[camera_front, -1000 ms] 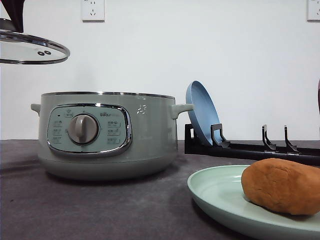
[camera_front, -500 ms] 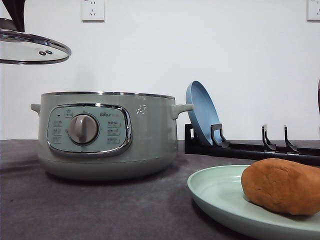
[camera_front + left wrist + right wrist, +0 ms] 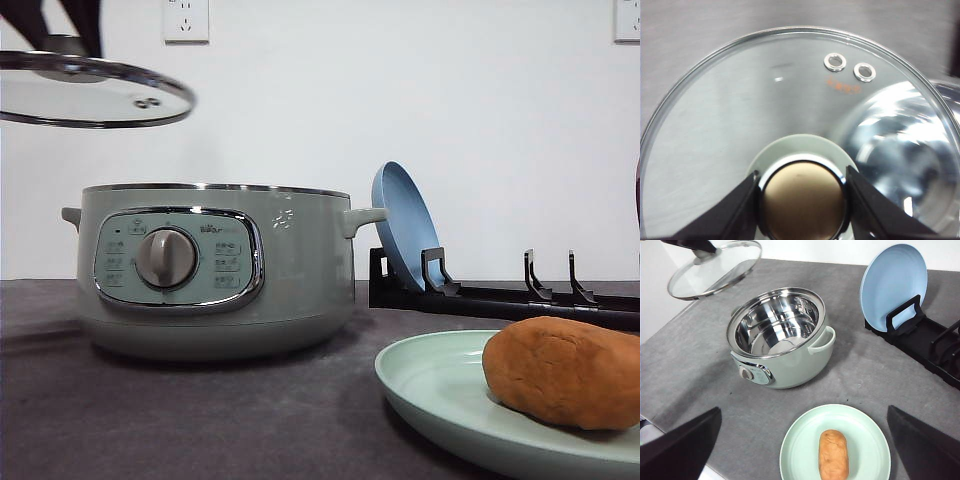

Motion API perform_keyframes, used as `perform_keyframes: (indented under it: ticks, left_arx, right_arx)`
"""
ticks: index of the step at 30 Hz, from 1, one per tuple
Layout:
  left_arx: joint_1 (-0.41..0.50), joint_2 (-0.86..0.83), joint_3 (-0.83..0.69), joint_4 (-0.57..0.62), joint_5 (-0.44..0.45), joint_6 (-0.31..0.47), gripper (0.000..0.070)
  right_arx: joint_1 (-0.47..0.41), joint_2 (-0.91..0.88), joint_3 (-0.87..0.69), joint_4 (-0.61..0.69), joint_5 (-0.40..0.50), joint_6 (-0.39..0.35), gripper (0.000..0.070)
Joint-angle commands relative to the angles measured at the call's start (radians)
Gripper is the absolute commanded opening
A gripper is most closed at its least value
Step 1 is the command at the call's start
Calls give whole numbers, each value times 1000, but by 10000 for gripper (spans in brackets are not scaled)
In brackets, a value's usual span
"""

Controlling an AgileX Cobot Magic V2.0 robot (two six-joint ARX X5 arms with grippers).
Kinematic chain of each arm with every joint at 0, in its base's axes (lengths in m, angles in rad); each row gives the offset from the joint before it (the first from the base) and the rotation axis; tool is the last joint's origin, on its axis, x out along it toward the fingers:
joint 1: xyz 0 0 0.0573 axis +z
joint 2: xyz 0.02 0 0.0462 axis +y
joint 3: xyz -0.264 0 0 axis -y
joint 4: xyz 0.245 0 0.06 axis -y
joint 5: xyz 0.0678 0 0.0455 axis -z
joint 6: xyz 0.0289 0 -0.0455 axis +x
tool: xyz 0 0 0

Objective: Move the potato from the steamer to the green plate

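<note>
Potato (image 3: 568, 372) lies on green plate (image 3: 440, 395), lower right; left claw (image 3: 802, 192) grips the lid's knob (image 3: 803, 200) above steamer (image 3: 215, 270); right claw (image 3: 802, 450) spread wide.

Left gripper (image 3: 802, 200): two matte black fingers (image 3: 732, 212) with broad wedge-shaped bodies that taper to flat inner faces, edges straight and unmarked. Right gripper (image 3: 802, 450): the same matte black wedge fingers (image 3: 682, 447), smooth and plain, entering at 7 and 5 o'clock. In the front view, a dark, blurred finger shows at 11 o'clock.
</note>
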Motion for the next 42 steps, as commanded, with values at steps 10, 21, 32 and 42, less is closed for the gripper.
perform_keyframes:
  ticks: [10,21,32,42]
  left_arx:
    - [-174,-15,-1,29,8,-12,1]
    - [-282,-15,-3,32,8,-12,1]
    - [-339,1,-4,34,8,-9,1]
    - [-339,52,-5,30,8,-10,1]
  right_arx:
    - [5,6,16,13,19,12,693]
    - [5,6,16,22,30,10,693]
    - [5,6,16,29,30,10,693]
    - [5,6,16,29,30,10,693]
